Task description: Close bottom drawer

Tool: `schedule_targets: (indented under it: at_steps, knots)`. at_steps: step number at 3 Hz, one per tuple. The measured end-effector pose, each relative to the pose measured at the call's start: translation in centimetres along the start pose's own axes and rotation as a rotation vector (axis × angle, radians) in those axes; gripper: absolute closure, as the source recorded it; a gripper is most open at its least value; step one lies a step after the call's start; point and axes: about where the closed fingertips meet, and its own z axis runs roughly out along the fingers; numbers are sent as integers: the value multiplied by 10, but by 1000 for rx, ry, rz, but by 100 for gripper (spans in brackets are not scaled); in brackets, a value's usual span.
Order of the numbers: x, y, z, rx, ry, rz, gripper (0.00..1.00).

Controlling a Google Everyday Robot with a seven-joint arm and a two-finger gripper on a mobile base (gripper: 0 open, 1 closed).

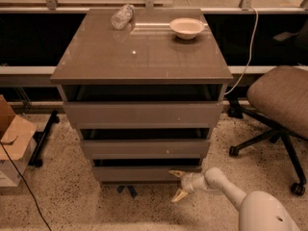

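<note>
The bottom drawer point(139, 173) is the lowest of three grey-brown drawers in the glossy-topped cabinet point(96, 61). Its flat front stands slightly out, with a dark gap above it. My gripper point(177, 184) is low at the drawer's right front corner, near the floor. Its fingers are spread open, the upper fingertip point(172, 173) against the drawer front, the lower one point(176, 197) hanging toward the floor. The white arm point(226, 186) reaches in from the lower right.
A clear bottle point(121, 16) and a white bowl point(186, 27) sit on the cabinet top. An office chair point(279, 105) stands at the right. A cardboard box point(12, 138) and cables lie at the left. Blue tape point(126, 191) marks the speckled floor.
</note>
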Motion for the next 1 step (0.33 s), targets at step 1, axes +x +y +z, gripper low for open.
schedule_targets:
  at_steps: [1]
  knots:
    - [0, 0, 0, 0, 0, 0, 0]
